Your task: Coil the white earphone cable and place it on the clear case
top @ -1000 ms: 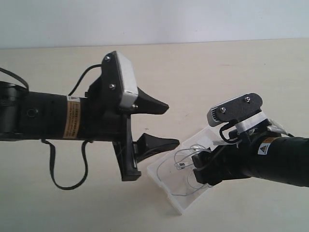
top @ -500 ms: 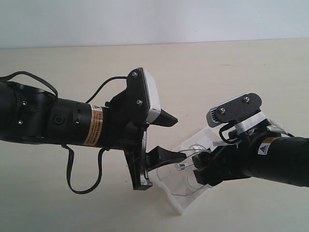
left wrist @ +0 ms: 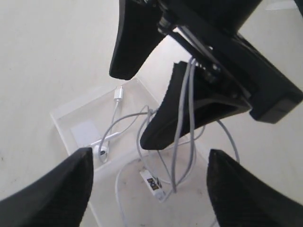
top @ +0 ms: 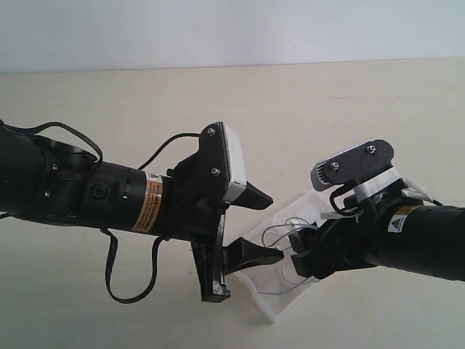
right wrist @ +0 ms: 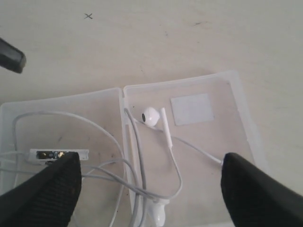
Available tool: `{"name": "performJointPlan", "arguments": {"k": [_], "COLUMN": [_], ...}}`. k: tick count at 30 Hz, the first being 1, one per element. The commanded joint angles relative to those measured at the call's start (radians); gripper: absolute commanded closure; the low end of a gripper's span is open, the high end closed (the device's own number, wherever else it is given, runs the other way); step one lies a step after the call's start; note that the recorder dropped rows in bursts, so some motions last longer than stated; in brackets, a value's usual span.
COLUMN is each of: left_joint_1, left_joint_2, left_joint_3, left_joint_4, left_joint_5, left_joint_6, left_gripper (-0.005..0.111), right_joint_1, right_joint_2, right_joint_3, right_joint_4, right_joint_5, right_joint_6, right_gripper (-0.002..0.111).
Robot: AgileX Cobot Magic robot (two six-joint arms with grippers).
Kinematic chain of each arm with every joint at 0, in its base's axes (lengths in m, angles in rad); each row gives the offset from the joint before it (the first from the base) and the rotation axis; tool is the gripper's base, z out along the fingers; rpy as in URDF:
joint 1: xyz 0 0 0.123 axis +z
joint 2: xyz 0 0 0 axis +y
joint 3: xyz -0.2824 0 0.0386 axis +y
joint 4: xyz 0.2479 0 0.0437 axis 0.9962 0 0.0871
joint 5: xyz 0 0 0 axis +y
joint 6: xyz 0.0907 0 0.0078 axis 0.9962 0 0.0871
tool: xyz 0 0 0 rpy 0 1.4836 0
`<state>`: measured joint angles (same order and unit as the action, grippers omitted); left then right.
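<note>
The clear case (top: 305, 205) lies opened flat on the table, a white patch (right wrist: 191, 109) in one half. The white earphone cable (top: 280, 234) lies loosely looped across both halves, with an earbud (right wrist: 151, 116), the inline piece (right wrist: 59, 154) and the plug (left wrist: 118, 93) showing. My right gripper (top: 298, 254) hangs low over the case, open (right wrist: 151, 161), straddling the loops. In the left wrist view, two strands rise from the case across one of its fingers (left wrist: 165, 123). My left gripper (top: 275, 229) is open just above the case's left half (left wrist: 150, 158), facing the right gripper, holding nothing.
The beige table (top: 327, 109) runs back to a pale wall. The left arm's black cable (top: 120, 287) droops in a loop under its wrist. A small x mark (right wrist: 88, 16) is on the table beyond the case.
My left arm has swung right and down, bringing its open gripper from left of the case to just over the case's left half. The right arm and cable have stayed put.
</note>
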<state>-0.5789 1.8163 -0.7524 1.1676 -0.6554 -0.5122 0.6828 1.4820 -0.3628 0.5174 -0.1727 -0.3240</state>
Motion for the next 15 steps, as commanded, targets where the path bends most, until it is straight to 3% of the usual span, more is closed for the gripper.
{"name": "performJointPlan", "arguments": {"k": [1, 11, 15], "left_joint_1": [-0.005, -0.005, -0.005], "left_joint_2": [0.002, 0.002, 0.002], "left_joint_3": [-0.003, -0.031, -0.063], "left_joint_4": [-0.028, -0.036, -0.058], "left_joint_5": [-0.021, -0.051, -0.052], "left_joint_6": [-0.001, 0.001, -0.074], "left_gripper": [0.050, 0.104, 0.107], "right_joint_1": [0.002, 0.002, 0.002], "right_joint_2": [-0.007, -0.007, -0.007], "right_joint_3": [-0.006, -0.006, -0.006], "right_joint_4": [-0.003, -0.003, -0.003], "right_joint_5": [-0.017, -0.007, 0.005], "right_joint_6": [-0.009, -0.015, -0.058], "right_gripper": [0.031, 0.031, 0.031]}}
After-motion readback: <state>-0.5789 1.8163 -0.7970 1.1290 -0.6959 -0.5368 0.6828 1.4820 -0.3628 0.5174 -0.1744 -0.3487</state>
